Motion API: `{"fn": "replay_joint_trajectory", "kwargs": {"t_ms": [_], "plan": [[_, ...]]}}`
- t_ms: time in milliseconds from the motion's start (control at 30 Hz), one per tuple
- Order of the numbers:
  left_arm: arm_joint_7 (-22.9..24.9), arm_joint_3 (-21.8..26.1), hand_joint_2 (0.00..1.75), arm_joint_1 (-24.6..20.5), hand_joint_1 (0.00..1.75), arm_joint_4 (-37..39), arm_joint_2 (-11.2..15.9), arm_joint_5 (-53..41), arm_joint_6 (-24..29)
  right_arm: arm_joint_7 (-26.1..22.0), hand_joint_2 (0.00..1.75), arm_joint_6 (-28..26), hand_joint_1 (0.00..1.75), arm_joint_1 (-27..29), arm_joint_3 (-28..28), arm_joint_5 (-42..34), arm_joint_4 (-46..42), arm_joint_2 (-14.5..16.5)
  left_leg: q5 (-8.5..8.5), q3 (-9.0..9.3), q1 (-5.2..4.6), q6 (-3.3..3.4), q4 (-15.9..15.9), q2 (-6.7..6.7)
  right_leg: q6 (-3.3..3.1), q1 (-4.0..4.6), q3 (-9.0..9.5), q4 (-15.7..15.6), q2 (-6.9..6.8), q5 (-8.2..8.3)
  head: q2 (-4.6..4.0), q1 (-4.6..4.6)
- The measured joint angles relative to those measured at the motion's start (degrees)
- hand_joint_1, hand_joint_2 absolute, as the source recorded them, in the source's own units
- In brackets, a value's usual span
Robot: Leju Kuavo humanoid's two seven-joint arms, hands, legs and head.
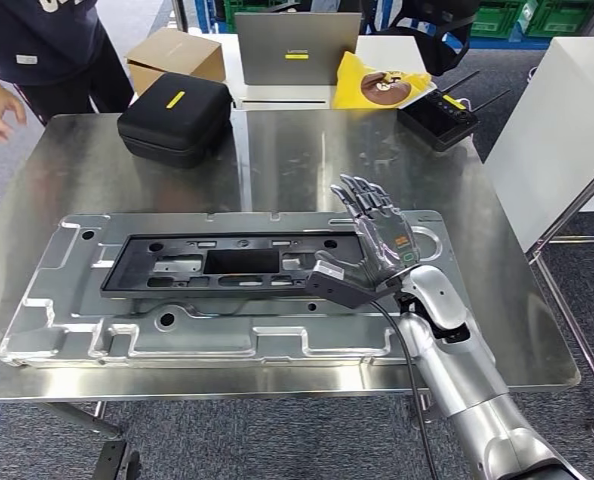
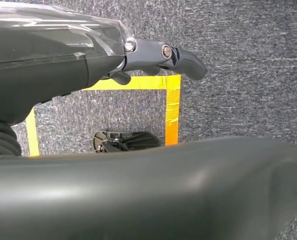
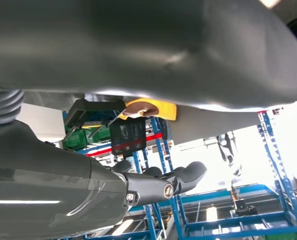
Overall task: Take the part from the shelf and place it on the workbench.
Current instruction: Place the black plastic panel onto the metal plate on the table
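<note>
A: Right robot hand (image 1: 375, 240)?

B: Over the right end of the desk (image 1: 294, 150), palm down-ish, fingers spread apart, nothing in it. It sits just above the right end of the black part (image 1: 203, 268), thumb near that end; can't tell if it touches. In the right wrist view the fingers (image 3: 166, 186) stretch out with only shelving behind them.

A: And the part?

B: Long flat black frame w/ cutouts, lying flat inside a big silver tray-like panel (image 1: 67, 330) that covers most of the desk. So it's on the desk, not on any shelf.

A: Left robot hand (image 2: 154, 57)?

B: Hanging low, pointing at carpet and yellow floor tape (image 2: 172, 107) in the left wrist view. Fingers look loosely extended, nothing held, so I'd call it open too.

A: Step?

B: My read: placing is done, release stage. Part looks settled, hand looks let go.

A: Next move?

B: Prob lift the right hand straight up and back, w/o dragging the thumb across the part's end and nudging it out of the panel. The cable along the forearm shouldn't snag the desk edge.

A: Anything else around?

B: Black zip case (image 1: 175, 118) at the far left, laptop (image 1: 297, 48) and cardboard box (image 1: 176, 55) behind it, 1 person (image 1: 45, 45) at the far left corner, well apart from the part.
</note>
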Motion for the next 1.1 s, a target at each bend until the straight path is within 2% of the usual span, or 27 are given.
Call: {"fn": "replay_joint_trajectory", "kwargs": {"t_ms": [1100], "plan": [[0.00,0.00,0.00,0.00,0.00,-0.01,0.00,0.00,0.00,-0.01,0.00,0.01,0.00,0.01,0.00,0.00,0.00,0.00,0.00,0.00,0.00,0.00,0.00,0.00,0.00,0.00,0.00,0.00,0.00,0.00,0.00,0.00]]}}
